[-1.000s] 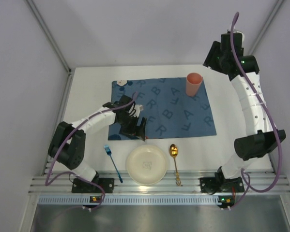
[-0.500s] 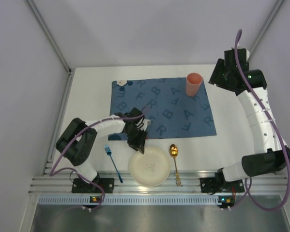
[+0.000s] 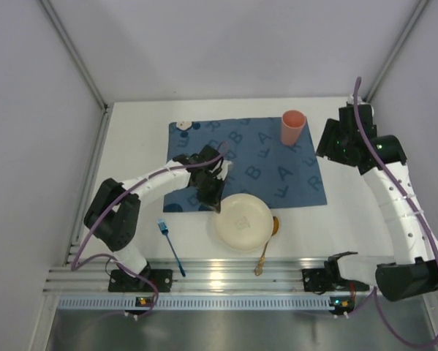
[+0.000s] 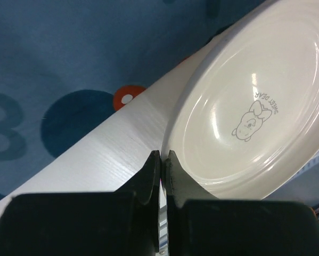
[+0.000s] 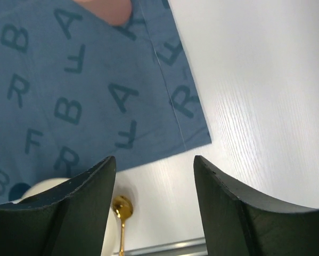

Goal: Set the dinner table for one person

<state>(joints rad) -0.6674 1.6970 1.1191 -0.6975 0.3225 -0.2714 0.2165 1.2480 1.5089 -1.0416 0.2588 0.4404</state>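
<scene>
My left end effector (image 4: 160,156) pinches the plate (image 4: 250,101) rim to carry it onto the placemat (image 3: 277,172). My right end effector (image 5: 154,162) waits open, empty.

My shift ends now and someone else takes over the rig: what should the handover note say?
Left tool: shut on the plate's rim. Right tool: open, empty, near the placemat's right edge.
The plate overlaps the placemat's near edge, against the gold spoon. The pink cup stands on the placemat's far right corner. The blue fork lies on the dinner table, near left.
Done: cup on placemat. Left: centre plate on placemat, then fork and spoon beside it.
</scene>
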